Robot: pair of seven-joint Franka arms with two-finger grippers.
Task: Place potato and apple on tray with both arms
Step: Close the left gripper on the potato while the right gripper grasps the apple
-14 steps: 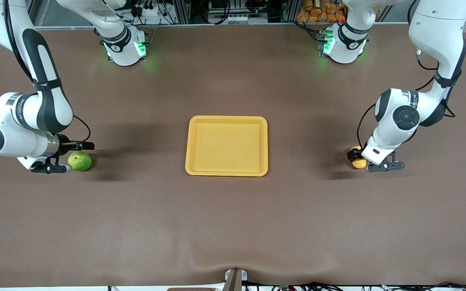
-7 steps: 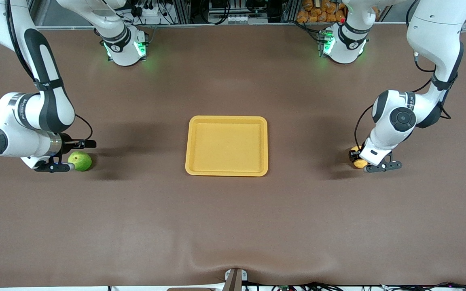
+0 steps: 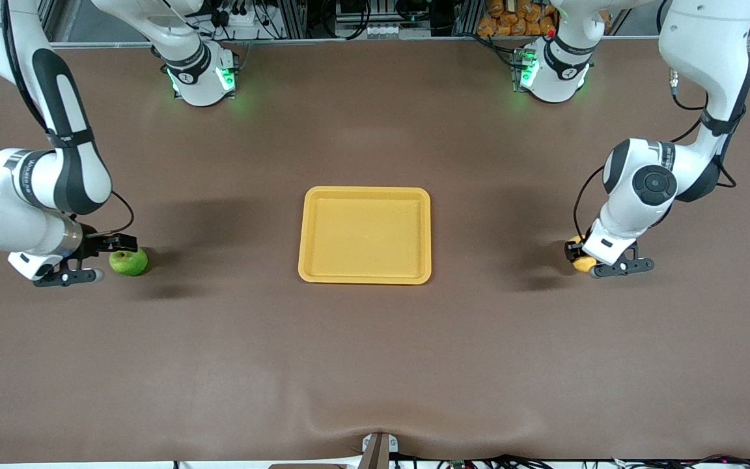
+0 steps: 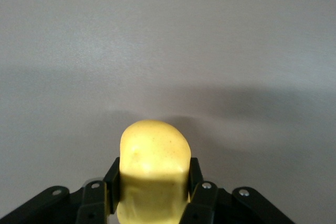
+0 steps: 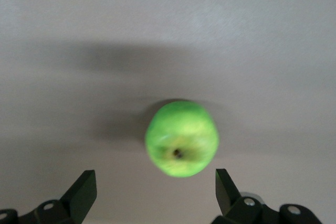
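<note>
The green apple (image 3: pixel 129 262) lies on the brown table toward the right arm's end. My right gripper (image 3: pixel 107 259) is open and well above the table beside it. In the right wrist view the apple (image 5: pixel 181 145) sits just ahead of the spread fingertips of the right gripper (image 5: pixel 155 186), not between them. My left gripper (image 3: pixel 593 259) is shut on the yellow potato (image 3: pixel 583 264) close to the table toward the left arm's end. In the left wrist view the potato (image 4: pixel 153 161) is pinched in the left gripper (image 4: pixel 153 182). The yellow tray (image 3: pixel 365 234) lies mid-table with nothing on it.
The brown table mat (image 3: pixel 375 365) lies flat between each fruit and the tray. The arm bases (image 3: pixel 202 78) (image 3: pixel 551 75) stand along the table's edge farthest from the front camera, with cables and orange items off the table there.
My right gripper has drawn back from the apple, which was below its fingers and now lies ahead of the tips. My left gripper has shifted slightly with the potato.
</note>
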